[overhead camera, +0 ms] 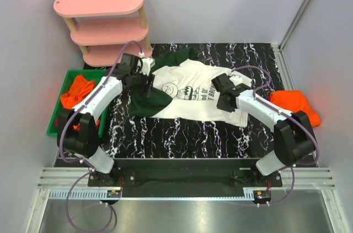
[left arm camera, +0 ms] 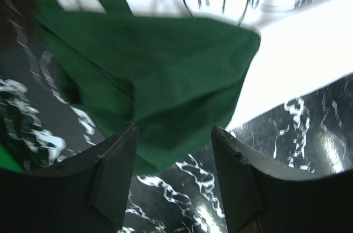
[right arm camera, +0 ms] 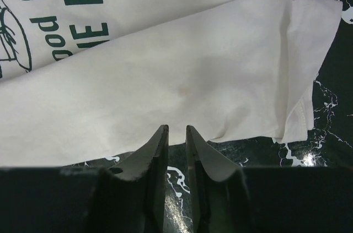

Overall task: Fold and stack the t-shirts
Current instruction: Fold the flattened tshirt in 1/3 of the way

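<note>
On the marbled tabletop (overhead camera: 182, 139) the white t-shirt (overhead camera: 193, 106) lies limp and light; we would pinch its hem (right arm camera: 292, 112). Left pincer (left arm camera: 174, 131) open, right pincer (right arm camera: 176, 129) almost closed, both empty.

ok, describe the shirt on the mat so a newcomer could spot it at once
Start at the black marbled mat in front of the pink shelf. The white t-shirt lies spread across it. Unlike the plain orange shirts at either side, it has dark green sleeves and a cartoon-face print.
</note>
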Controlling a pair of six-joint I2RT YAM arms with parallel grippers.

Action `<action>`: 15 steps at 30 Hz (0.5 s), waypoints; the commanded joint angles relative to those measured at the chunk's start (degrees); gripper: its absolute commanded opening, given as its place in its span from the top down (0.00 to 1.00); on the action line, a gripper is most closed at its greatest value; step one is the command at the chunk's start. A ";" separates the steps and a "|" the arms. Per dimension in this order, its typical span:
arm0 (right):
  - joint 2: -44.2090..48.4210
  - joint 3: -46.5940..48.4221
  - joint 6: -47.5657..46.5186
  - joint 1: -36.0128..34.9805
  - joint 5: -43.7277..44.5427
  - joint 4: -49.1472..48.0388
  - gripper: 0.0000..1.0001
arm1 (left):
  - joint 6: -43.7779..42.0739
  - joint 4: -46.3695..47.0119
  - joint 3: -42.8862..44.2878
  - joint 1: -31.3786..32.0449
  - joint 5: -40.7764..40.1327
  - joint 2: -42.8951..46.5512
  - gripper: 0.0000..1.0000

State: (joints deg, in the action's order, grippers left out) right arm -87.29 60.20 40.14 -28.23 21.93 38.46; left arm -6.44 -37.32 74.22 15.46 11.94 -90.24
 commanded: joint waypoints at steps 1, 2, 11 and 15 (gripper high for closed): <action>-2.27 2.81 -0.32 -0.42 2.67 -1.37 0.73 | 0.11 -1.44 -1.44 0.71 1.51 -0.02 0.40; -2.71 3.25 -0.33 -0.51 2.94 -1.37 0.73 | 0.02 -1.53 -1.70 0.88 1.42 -0.38 0.39; -8.33 5.01 -0.76 -0.51 2.76 -3.12 0.73 | -0.77 -3.55 -3.73 2.20 0.62 -5.38 0.39; -12.72 6.94 -1.47 -0.51 2.94 -3.74 0.73 | -1.21 -4.07 -3.11 2.73 -0.86 -9.59 0.39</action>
State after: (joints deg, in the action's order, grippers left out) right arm -96.62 63.66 39.46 -28.45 23.03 36.84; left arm -6.61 -40.86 71.20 17.54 11.94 -96.79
